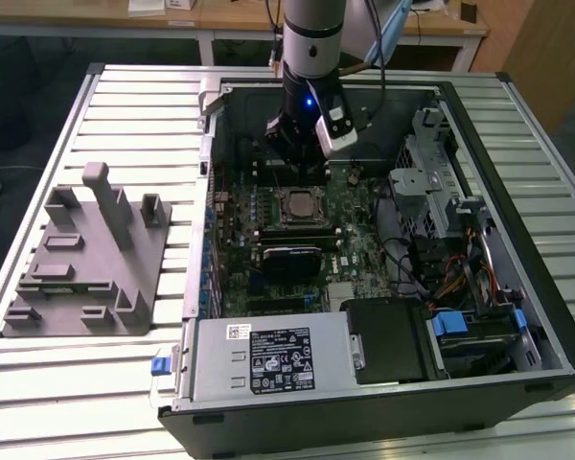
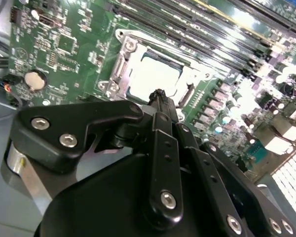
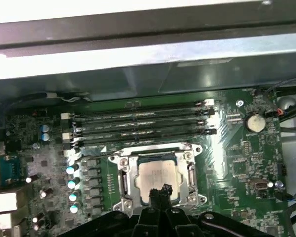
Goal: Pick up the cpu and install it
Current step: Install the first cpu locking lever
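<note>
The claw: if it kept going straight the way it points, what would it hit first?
Most likely the cpu, lying in its metal-framed socket on the motherboard. In both wrist views the claw points at the chip's edge, though the gap between them is unclear.

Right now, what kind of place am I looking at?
Probably a robotics lab or workshop: a robot arm reaches into an open computer case on a slatted metal table, with wooden desks behind.
</note>
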`<state>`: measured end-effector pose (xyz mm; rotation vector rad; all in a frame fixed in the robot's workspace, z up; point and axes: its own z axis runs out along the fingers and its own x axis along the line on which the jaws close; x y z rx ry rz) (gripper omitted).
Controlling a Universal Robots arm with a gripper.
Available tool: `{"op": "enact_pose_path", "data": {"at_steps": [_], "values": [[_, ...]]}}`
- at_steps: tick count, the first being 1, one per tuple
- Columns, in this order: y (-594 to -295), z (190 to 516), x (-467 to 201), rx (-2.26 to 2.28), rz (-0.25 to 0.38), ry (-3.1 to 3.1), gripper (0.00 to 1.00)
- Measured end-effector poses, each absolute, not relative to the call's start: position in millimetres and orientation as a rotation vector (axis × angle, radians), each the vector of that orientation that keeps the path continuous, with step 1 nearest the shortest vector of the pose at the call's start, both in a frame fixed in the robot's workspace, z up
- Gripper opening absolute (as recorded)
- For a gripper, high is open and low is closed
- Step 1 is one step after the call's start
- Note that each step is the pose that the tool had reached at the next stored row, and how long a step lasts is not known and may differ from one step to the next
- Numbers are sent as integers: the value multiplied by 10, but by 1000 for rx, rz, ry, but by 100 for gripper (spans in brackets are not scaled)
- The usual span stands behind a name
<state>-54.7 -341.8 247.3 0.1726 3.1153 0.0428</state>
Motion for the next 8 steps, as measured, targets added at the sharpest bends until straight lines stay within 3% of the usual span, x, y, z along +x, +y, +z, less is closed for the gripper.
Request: {"op": "enact_pose_path", "data": {"at_steps": [8], "values": [[-3417, 2473, -836, 172, 43, 3113, 11]]}}
